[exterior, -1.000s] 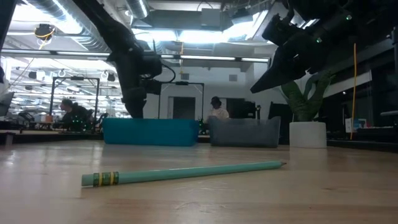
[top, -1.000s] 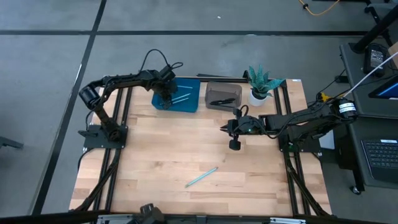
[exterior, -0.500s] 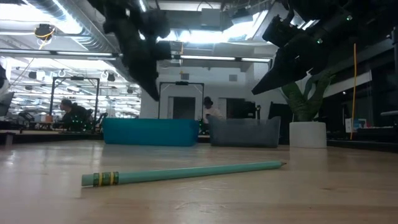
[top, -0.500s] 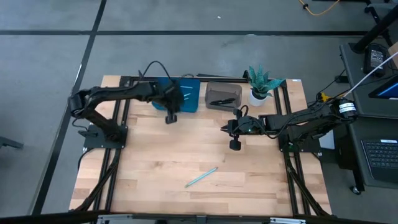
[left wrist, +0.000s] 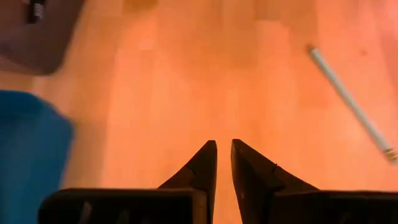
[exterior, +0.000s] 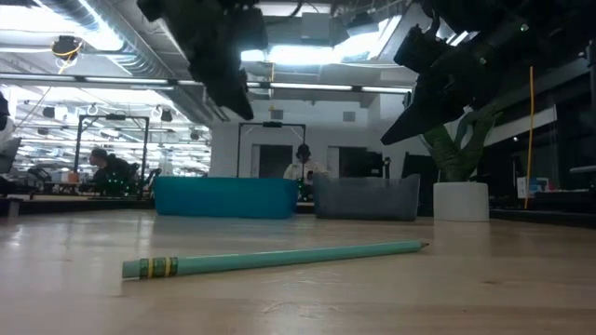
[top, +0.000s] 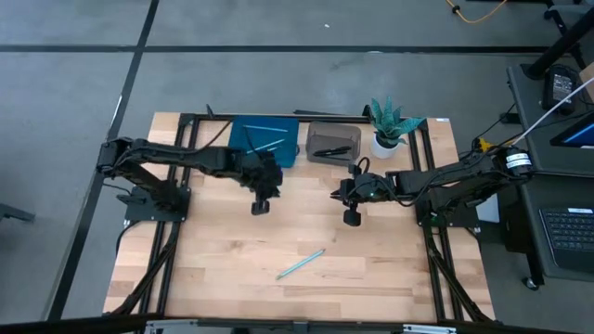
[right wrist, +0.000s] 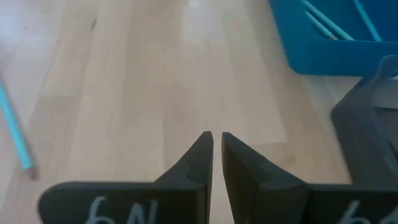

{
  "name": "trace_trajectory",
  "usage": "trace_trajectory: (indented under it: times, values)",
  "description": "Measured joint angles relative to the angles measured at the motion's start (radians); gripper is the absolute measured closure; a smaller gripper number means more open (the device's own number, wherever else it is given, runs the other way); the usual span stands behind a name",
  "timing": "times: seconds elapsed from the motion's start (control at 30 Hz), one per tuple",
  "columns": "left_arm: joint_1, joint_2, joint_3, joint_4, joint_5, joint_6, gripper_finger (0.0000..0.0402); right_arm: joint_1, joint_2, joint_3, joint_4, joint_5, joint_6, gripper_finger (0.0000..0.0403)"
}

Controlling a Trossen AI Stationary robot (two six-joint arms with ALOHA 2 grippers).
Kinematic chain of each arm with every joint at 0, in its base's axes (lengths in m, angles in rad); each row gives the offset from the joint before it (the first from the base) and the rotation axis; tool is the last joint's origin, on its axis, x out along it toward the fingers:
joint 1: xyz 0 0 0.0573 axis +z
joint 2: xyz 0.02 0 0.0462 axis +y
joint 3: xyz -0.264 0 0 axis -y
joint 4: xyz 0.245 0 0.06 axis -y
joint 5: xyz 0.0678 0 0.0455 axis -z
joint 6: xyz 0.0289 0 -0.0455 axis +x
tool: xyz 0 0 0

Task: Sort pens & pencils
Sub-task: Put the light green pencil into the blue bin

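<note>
One pencil point(top: 301, 263) lies alone on the bare wood near the front of the table point(top: 213, 269), slanted, its tip toward the back right; in the low view it stretches across the foreground point(exterior: 275, 259), with a banded end at the left and the point at the right.

Farther back, over the middle of the table, both grippers hang above the wood and hold nothing. The left gripper point(top: 261, 206) is out in front of the blue bin, its fingers point(left wrist: 205, 163) nearly together with only a thin slit between them; its wrist view shows the lone pencil point(left wrist: 349, 102) well off on the boards. The right gripper point(top: 350, 216) hovers to the right of centre, in front of the grey bin, its fingers point(right wrist: 200, 155) likewise almost closed with a narrow gap; its wrist view also catches an end of the loose pencil point(right wrist: 15, 135).

At the back edge stand two bins side by side. The blue bin point(top: 288, 156) holds pencils, light-blue sticks lying across its floor point(top: 264, 144). The grey bin point(top: 355, 156) just beside it holds the pens point(top: 330, 150), dark sticks in a cluster. A potted plant point(top: 390, 125) stands right of the grey bin.

Beyond the table, people point(exterior: 300, 166) show in the room
</note>
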Motion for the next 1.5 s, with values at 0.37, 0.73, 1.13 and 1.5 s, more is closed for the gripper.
trace_trajectory:
  times: [0.37,0.73,1.13,1.5]
  values:
    - [-0.263,0.006,0.0,0.097,-0.252,-0.179,0.0364,0.002,0.0,0.0,-0.015,-0.046,0.001,0.0366]
    - [-0.38,0.193,0.0,0.249,-0.299,-0.368,0.0368,0.061,0.0,0.0,-0.017,-0.046,-0.004,0.0366]
    - [-0.485,0.208,0.0,0.32,-0.338,-0.5,0.0368,0.092,0.0,0.0,-0.035,-0.046,-0.026,0.0366]
    - [-0.523,0.304,0.001,0.35,-0.291,-0.516,0.0368,0.092,0.0,0.0,-0.032,-0.055,-0.029,0.0366]
